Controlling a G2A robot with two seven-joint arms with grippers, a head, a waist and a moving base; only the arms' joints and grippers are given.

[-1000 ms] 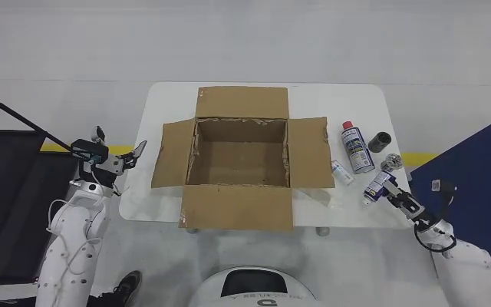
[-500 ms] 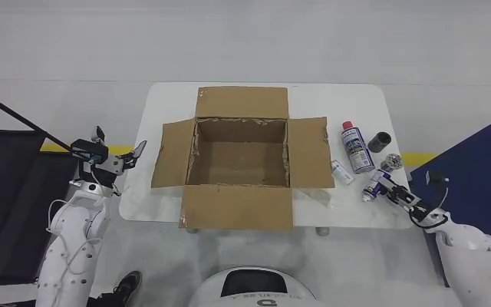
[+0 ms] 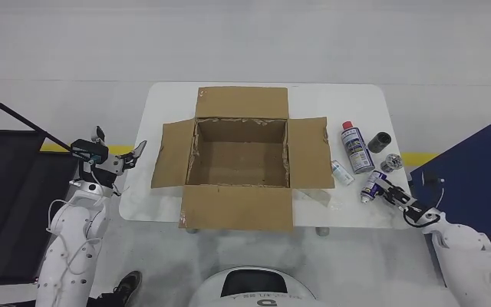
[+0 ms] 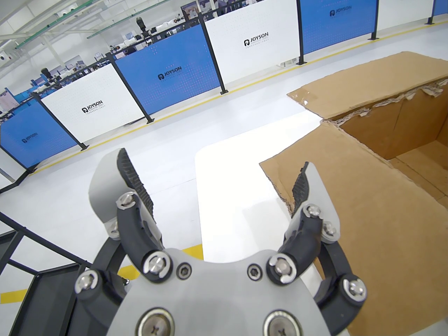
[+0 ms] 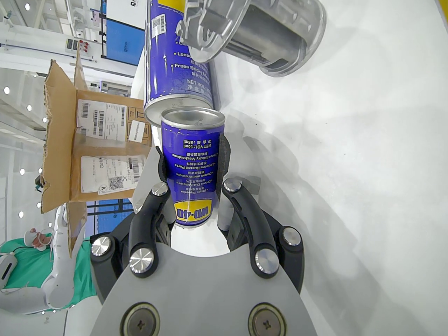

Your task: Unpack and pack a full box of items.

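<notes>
An open, empty cardboard box (image 3: 238, 157) sits mid-table, its near flap (image 4: 350, 211) beside my left gripper (image 4: 213, 162). That gripper (image 3: 136, 151) hangs open off the table's left edge, holding nothing. At the table's right front, my right gripper (image 5: 191, 155) is shut on a small blue can (image 5: 192, 134), which lies low over the tabletop (image 3: 371, 185). Just beyond it lie a large blue spray can (image 5: 175, 47) and a grey metal part (image 5: 252, 26).
On the right of the white table (image 3: 169, 107) are the large spray can (image 3: 357, 147), a black cylinder (image 3: 379, 142), the metal part (image 3: 392, 162) and a small white tube (image 3: 342, 172). The box flaps spread out on all sides.
My right gripper and its small can have come down and shifted slightly left. The left arm has kept still.
</notes>
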